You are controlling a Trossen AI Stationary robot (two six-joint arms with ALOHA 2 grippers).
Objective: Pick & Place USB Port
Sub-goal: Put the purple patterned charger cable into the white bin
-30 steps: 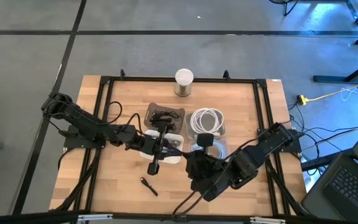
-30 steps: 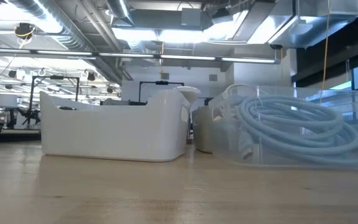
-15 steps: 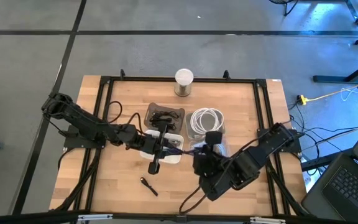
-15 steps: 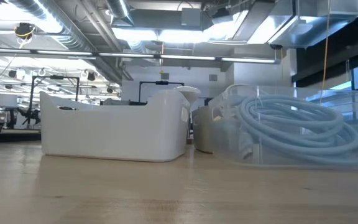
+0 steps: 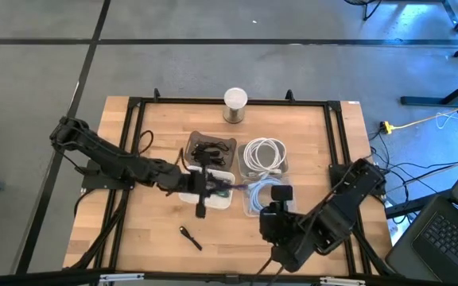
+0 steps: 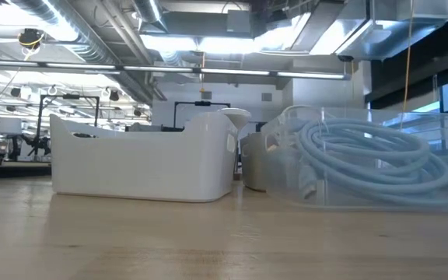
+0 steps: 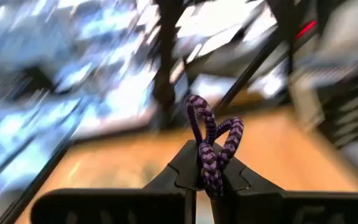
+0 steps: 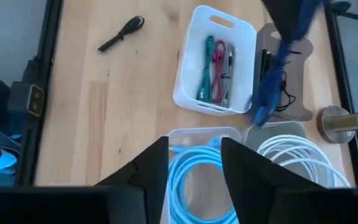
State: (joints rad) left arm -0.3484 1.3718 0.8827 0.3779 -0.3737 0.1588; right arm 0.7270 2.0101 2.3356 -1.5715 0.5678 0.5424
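A purple braided USB cable (image 7: 211, 134) is in my left gripper (image 7: 205, 165), which is shut on it above the white bin (image 5: 213, 199) at the table's middle. In the right wrist view the cable (image 8: 272, 74) hangs down from that gripper (image 8: 286, 15) toward the bin's far corner. My right gripper (image 8: 194, 165) stands open with nothing between its fingers, above the clear bin of light blue cable (image 8: 197, 177) to the right of the white bin. Neither gripper shows in the low view. My left gripper pinches the purple cable between its two fingers, at a bunched stretch (image 7: 207, 169) just below a small loop (image 7: 213, 127) that stands out beyond the fingertips. The fingers point about level. The rest of the cable (image 8: 263, 102) hangs slack below them, over the bins.
The white bin (image 8: 213, 59) holds green and red cables. Behind it lies a brown tray (image 5: 211, 148) with black cables, and beside that a clear bin of white cable (image 5: 264, 154). A metal cylinder (image 5: 235, 105) stands at the far edge. A black stick (image 5: 190, 237) lies near the front.
My right gripper has drawn back from the cable toward the table's near right corner. My left gripper has stayed over the white bin and tipped up toward level, keeping hold of the purple cable.
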